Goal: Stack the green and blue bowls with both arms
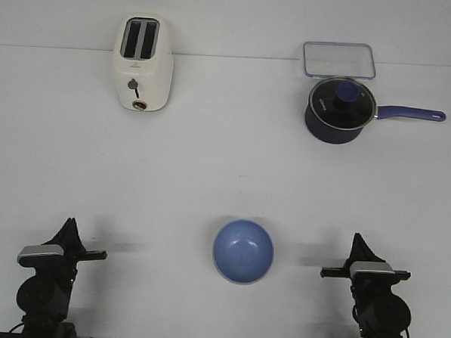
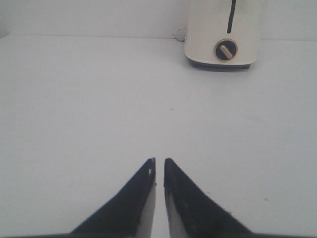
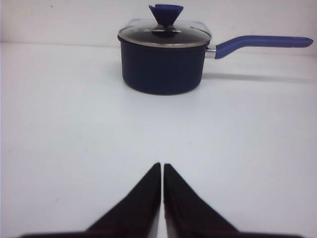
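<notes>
A periwinkle blue bowl (image 1: 243, 250) sits upright on the white table near the front, midway between my two arms. The green bowl is not in view; I cannot tell whether it lies under the blue one. My left gripper (image 1: 70, 223) is at the front left, well apart from the bowl, its jaws shut on nothing with a thin slit between them; it also shows in the left wrist view (image 2: 159, 160). My right gripper (image 1: 356, 237) is at the front right, shut and empty; it also shows in the right wrist view (image 3: 162, 165).
A cream toaster (image 1: 142, 63) stands at the back left and shows in the left wrist view (image 2: 223, 33). A dark blue lidded saucepan (image 1: 341, 111) with a long handle stands at the back right, also in the right wrist view (image 3: 162, 54). A clear container lid (image 1: 339, 60) lies behind it.
</notes>
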`<action>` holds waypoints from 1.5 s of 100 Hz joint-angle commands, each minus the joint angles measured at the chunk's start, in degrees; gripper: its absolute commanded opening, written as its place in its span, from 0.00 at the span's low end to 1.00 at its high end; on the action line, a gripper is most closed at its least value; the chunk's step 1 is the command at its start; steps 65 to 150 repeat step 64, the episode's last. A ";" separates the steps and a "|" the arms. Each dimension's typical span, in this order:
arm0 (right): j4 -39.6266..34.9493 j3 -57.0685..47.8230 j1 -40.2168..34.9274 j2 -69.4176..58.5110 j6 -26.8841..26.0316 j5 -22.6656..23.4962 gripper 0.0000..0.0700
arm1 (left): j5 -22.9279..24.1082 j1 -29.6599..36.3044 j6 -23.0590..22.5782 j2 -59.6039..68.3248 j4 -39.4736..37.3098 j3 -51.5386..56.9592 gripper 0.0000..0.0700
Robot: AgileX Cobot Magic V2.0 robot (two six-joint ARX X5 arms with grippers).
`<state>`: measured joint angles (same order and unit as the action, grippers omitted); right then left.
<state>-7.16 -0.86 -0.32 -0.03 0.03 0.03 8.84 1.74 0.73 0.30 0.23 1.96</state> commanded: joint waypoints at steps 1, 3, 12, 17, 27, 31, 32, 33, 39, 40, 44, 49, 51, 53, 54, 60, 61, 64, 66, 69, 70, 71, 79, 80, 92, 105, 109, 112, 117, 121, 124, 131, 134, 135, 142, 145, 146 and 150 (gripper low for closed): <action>0.74 0.15 0.00 -0.02 0.44 -0.02 0.01 | -0.09 -0.07 -0.72 -0.11 -0.68 -1.16 0.02; 1.03 0.15 0.00 -0.02 0.44 -0.02 0.01 | -0.09 -0.07 -0.72 -0.11 -0.68 -1.16 0.02; 1.36 0.13 0.00 -0.02 0.42 -0.02 0.01 | -0.09 -0.07 -0.72 -0.11 -0.68 -1.16 0.02; 1.33 0.13 0.00 -0.04 0.44 -0.02 0.01 | -0.09 -0.07 -0.72 -0.11 -0.68 -1.16 0.02; 1.33 0.13 0.00 -0.02 0.44 -0.02 0.02 | -0.09 -0.07 -0.72 -0.11 -0.68 -1.16 0.02; 1.33 0.13 0.00 -0.02 0.44 -0.02 0.02 | -0.09 -0.07 -0.72 -0.11 -0.68 -1.16 0.02; 1.33 0.13 0.00 -0.02 0.44 -0.02 0.02 | -0.09 -0.07 -0.72 -0.11 -0.68 -1.16 0.02; 1.33 0.13 0.00 -0.02 0.44 -0.02 0.02 | -0.09 -0.07 -0.72 -0.11 -0.68 -1.16 0.02; 1.33 0.13 0.00 -0.02 0.44 -0.02 0.01 | -0.09 -0.07 -0.72 -0.11 -0.68 -1.16 0.02; 1.33 0.13 0.00 -0.02 0.44 -0.02 0.02 | -0.09 -0.07 -0.72 -0.11 -0.68 -1.16 0.02; 1.33 0.13 0.00 -0.02 0.44 -0.02 0.01 | -0.07 -0.07 -0.72 -0.11 -0.68 -1.16 0.02; 1.33 0.13 0.00 -0.02 0.44 -0.02 0.01 | -0.09 -0.07 -0.72 -0.11 -0.68 -1.16 0.02; 1.33 0.13 0.00 -0.02 0.44 -0.02 0.02 | -0.09 -0.07 -0.72 -0.11 -0.68 -1.16 0.02; 1.33 0.13 0.00 -0.02 0.44 -0.02 0.02 | -0.09 -0.07 -0.72 -0.11 -0.68 -1.16 0.02; 1.33 0.13 0.00 -0.02 0.44 0.00 0.02 | -0.09 -0.07 -0.72 -0.11 -0.68 -1.16 0.02; 1.33 0.13 0.00 -0.02 0.44 -0.02 0.02 | -0.09 -0.07 -0.72 -0.11 -0.68 -1.16 0.02; 1.33 0.13 0.00 -0.02 0.44 -0.02 0.01 | -0.09 -0.07 -0.72 -0.11 -0.68 -1.16 0.02; 1.33 0.13 0.00 -0.02 0.44 -0.02 0.01 | -0.09 -0.07 -0.72 -0.11 -0.68 -1.16 0.02; 1.33 0.13 0.00 -0.02 0.44 -0.02 0.01 | -0.09 -0.07 -0.72 -0.11 -0.68 -1.16 0.02; 1.33 0.13 0.00 -0.02 0.44 -0.02 0.01 | -0.09 -0.07 -0.72 -0.11 -0.68 -1.16 0.02; 1.33 0.13 0.00 -0.02 0.44 -0.02 0.01 | -0.09 -0.07 -0.72 -0.11 -0.68 -1.16 0.02; 1.33 0.13 0.00 -0.02 0.44 -0.02 0.01 | -0.09 -0.07 -0.72 -0.11 -0.68 -1.16 0.02; 1.33 0.13 0.00 -0.02 0.44 -0.02 0.01 | -0.09 -0.07 -0.72 -0.11 -0.68 -1.16 0.02; 1.33 0.13 0.00 -0.02 0.44 -0.02 0.01 | -0.09 -0.07 -0.72 -0.11 -0.68 -1.16 0.02; 1.33 0.13 0.00 -0.02 0.44 -0.02 0.01 | -0.09 -0.07 -0.72 -0.11 -0.68 -1.16 0.02; 1.33 0.13 0.00 -0.02 0.44 -0.02 0.01 | -0.09 -0.07 -0.72 -0.11 -0.68 -1.16 0.02; 1.33 0.13 0.00 -0.02 0.44 -0.02 0.01 | -0.09 -0.07 -0.72 -0.11 -0.68 -1.16 0.02; 1.33 0.13 0.00 -0.02 0.44 -0.02 0.01 | -0.09 -0.07 -0.72 -0.11 -0.68 -1.16 0.02; 1.33 0.13 0.00 -0.02 0.44 -0.02 0.01 | -0.09 -0.07 -0.72 -0.11 -0.68 -1.16 0.02; 1.33 0.13 0.00 -0.02 0.44 -0.02 0.01 | -0.09 -0.07 -0.72 -0.11 -0.68 -1.16 0.02; 1.33 0.13 0.00 -0.02 0.44 -0.02 0.01 | -0.09 -0.07 -0.72 -0.11 -0.68 -1.16 0.02; 1.33 0.13 0.00 -0.02 0.44 -0.02 0.01 | -0.09 -0.07 -0.72 -0.11 -0.68 -1.16 0.02; 1.33 0.13 0.00 -0.02 0.44 -0.02 0.01 | -0.09 -0.07 -0.72 -0.11 -0.68 -1.16 0.02; 1.33 0.13 0.00 -0.02 0.44 -0.02 0.01 | -0.09 -0.07 -0.72 -0.11 -0.68 -1.16 0.02; 1.33 0.13 0.00 -0.02 0.44 -0.02 0.01 | -0.09 -0.07 -0.72 -0.11 -0.68 -1.16 0.02; 1.33 0.13 0.00 -0.02 0.44 -0.02 0.01 | -0.09 -0.07 -0.72 -0.11 -0.68 -1.16 0.02; 1.33 0.13 0.00 -0.02 0.44 -0.02 0.01 | -0.09 -0.07 -0.72 -0.11 -0.68 -1.16 0.02; 1.33 0.13 0.00 -0.02 0.44 -0.02 0.01 | -0.09 -0.07 -0.72 -0.11 -0.68 -1.16 0.02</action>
